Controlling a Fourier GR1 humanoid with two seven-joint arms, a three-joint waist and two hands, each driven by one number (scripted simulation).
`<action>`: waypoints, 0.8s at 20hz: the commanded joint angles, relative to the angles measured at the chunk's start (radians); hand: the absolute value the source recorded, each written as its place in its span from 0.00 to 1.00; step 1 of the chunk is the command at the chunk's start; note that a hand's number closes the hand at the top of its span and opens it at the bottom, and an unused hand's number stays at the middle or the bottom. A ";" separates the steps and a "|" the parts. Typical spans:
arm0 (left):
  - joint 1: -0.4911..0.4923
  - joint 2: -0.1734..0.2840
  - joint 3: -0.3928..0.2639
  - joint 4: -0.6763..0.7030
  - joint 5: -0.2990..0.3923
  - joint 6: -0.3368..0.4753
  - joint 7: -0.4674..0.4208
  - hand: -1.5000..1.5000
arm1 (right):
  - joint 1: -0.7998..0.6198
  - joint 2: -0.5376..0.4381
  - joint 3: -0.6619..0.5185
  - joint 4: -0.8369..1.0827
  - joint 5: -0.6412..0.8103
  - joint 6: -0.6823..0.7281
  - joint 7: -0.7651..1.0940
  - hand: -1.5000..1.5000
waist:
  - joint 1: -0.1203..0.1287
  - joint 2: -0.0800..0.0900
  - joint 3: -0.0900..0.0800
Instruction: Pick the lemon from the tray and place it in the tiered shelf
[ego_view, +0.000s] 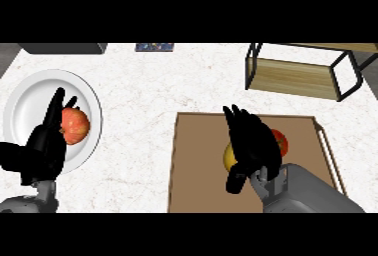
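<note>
A yellow lemon (229, 154) lies on the brown tray (198, 165), mostly hidden under my right hand (255, 145). That hand lies over the lemon with its fingers straight and pointing away from me, the thumb hanging at the lemon's near side. It is open. A red-orange fruit (281, 141) peeks out at the hand's right side, also on the tray. The tiered shelf (295, 75), wooden boards in a black frame, stands at the back right, beyond the tray.
My left hand (40, 150) rests open at the left, fingers up, over a white plate (29, 95) holding a red-orange fruit (75, 125). A dark box (63, 48) and a small blue item (154, 47) sit along the far edge.
</note>
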 joint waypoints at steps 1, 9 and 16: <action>-0.010 -0.001 0.009 -0.022 -0.011 -0.001 0.039 0.50 | 0.043 0.036 -0.011 -0.018 0.039 0.052 0.143 0.00 | -0.001 0.000 0.001; 0.017 -0.054 -0.013 -0.048 -0.064 0.013 0.029 0.50 | 0.082 0.030 -0.106 0.094 0.106 0.054 -0.049 0.00 | 0.006 0.002 0.001; -0.012 -0.039 0.051 -0.024 -0.058 -0.071 0.045 0.50 | 0.196 0.100 -0.119 0.076 0.241 0.049 -0.116 0.00 | 0.000 0.002 0.001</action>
